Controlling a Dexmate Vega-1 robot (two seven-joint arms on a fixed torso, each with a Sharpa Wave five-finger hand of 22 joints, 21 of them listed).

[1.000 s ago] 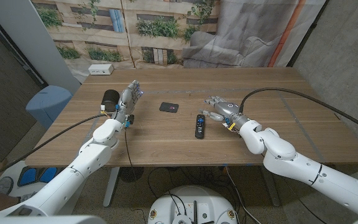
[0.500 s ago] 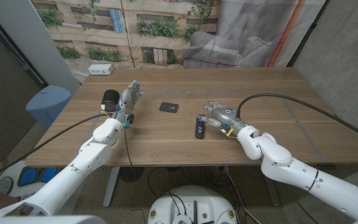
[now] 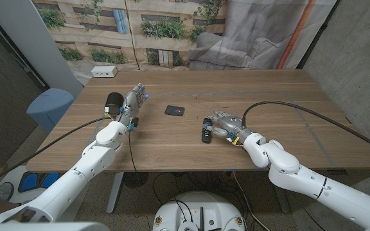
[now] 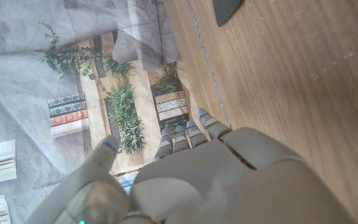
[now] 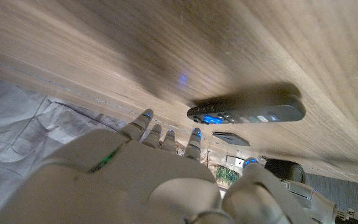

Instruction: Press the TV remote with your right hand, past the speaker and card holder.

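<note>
The wooden table [image 3: 288,96] carries everything. The speaker [image 3: 113,101] stands far left of the TV remote [image 3: 206,129], touching the left hand [image 3: 132,102], whose fingers are straight, holding nothing. The right hand [image 3: 224,122], fingers spread, reaches onto the remote. The card holder [image 3: 175,110] lies just beyond the remote, leftward.

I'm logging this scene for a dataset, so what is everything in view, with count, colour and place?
TV remote: one, black, table centre, at the right hand's fingertips.
Card holder: one, dark, beyond the remote.
Speaker: one, black cylinder, left side, beside the left hand.
White box: one, far left corner.
Table: one, wooden.
Left hand: one, grey, standing on edge, empty.
Right hand: one, grey, fingers reaching onto the remote.
</note>
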